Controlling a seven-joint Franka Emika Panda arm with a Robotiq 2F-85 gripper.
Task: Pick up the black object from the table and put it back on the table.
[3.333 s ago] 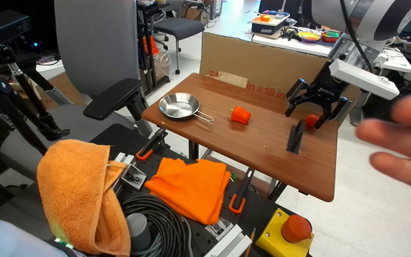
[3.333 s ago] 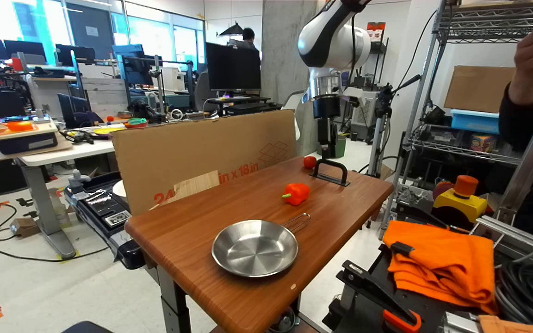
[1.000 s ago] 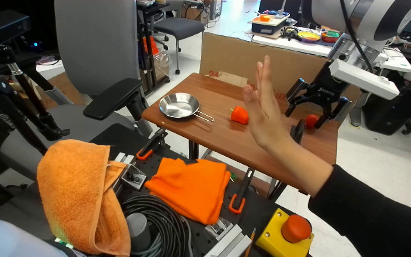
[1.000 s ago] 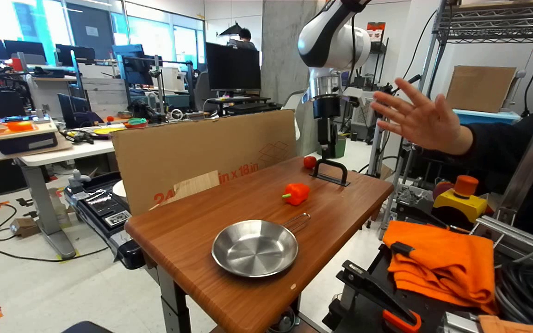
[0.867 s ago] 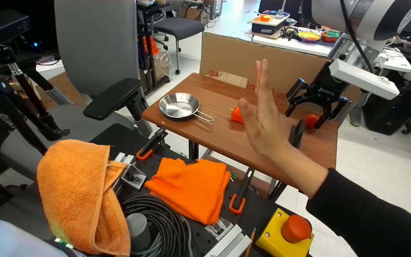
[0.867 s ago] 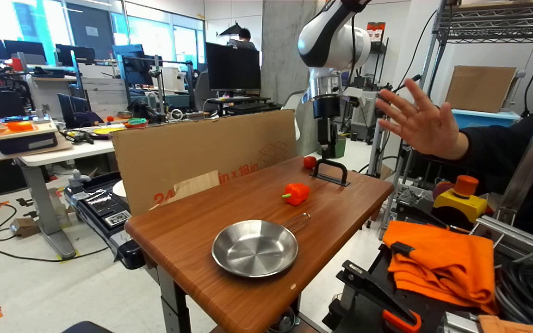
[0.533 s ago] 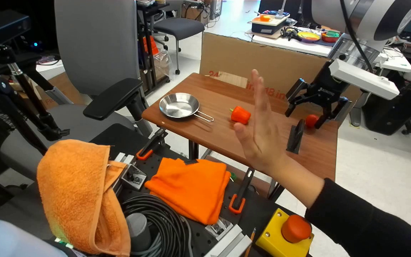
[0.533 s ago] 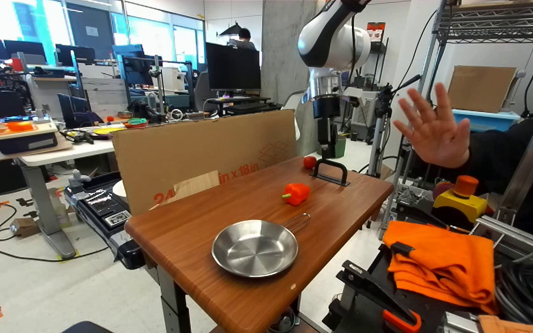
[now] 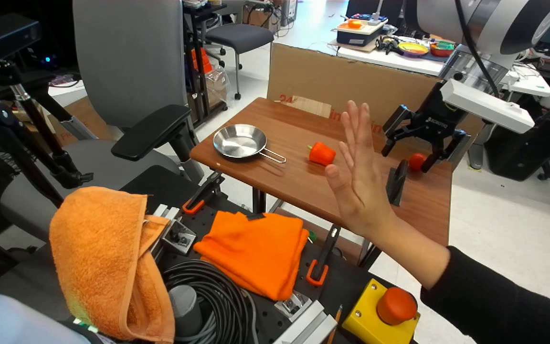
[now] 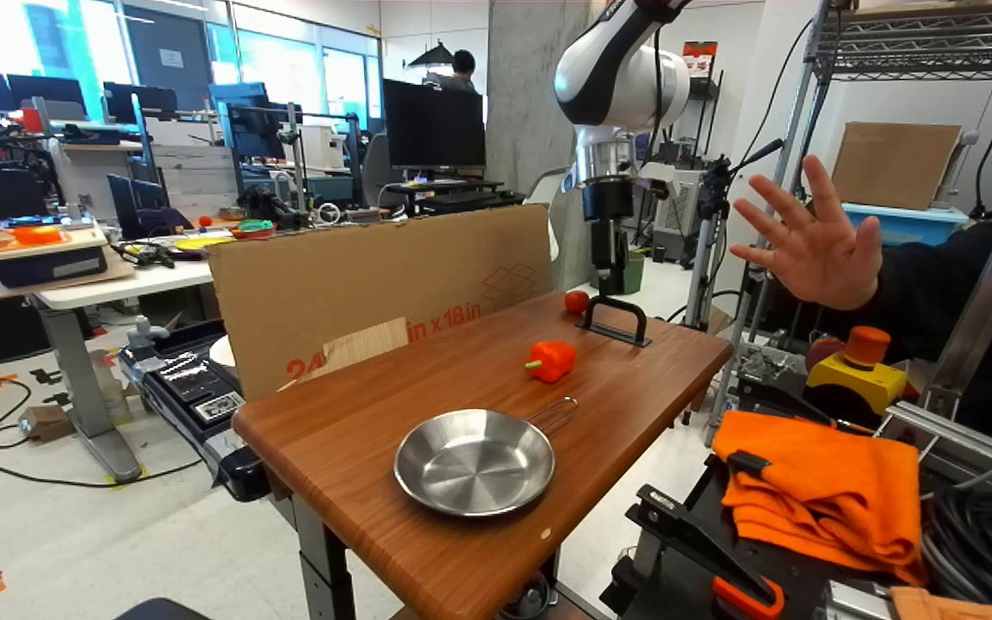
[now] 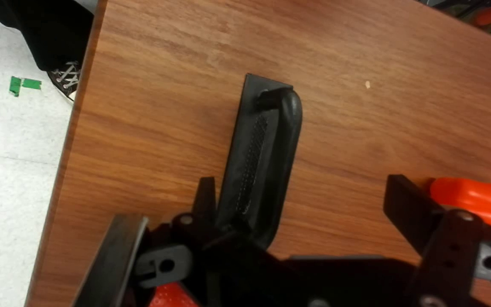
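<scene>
The black object (image 11: 245, 162), a flat plate with a raised bar handle, rests on the brown wooden table (image 11: 356, 140). In an exterior view it stands near the table's far end as a black arch (image 10: 621, 303). My gripper (image 11: 301, 180) is open above it, with nothing held. In the wrist view, the left finger (image 11: 205, 198) is beside the object's near end, and the right finger (image 11: 407, 209) is well to the right of it. The gripper's body covers that near end. In an exterior view the gripper (image 9: 405, 161) hangs just above and behind the handle.
A red tomato (image 10: 576, 301) sits close to the gripper. A red pepper (image 10: 552, 361) and a steel pan (image 10: 474, 462) lie farther along the table. A cardboard panel (image 10: 393, 284) lines one long edge. A person's raised hand (image 9: 363, 191) reaches in from the side.
A person's hand has come farther into the exterior views and shifted about, lower than a second ago. My arm, the black object and the other things on the table have not moved.
</scene>
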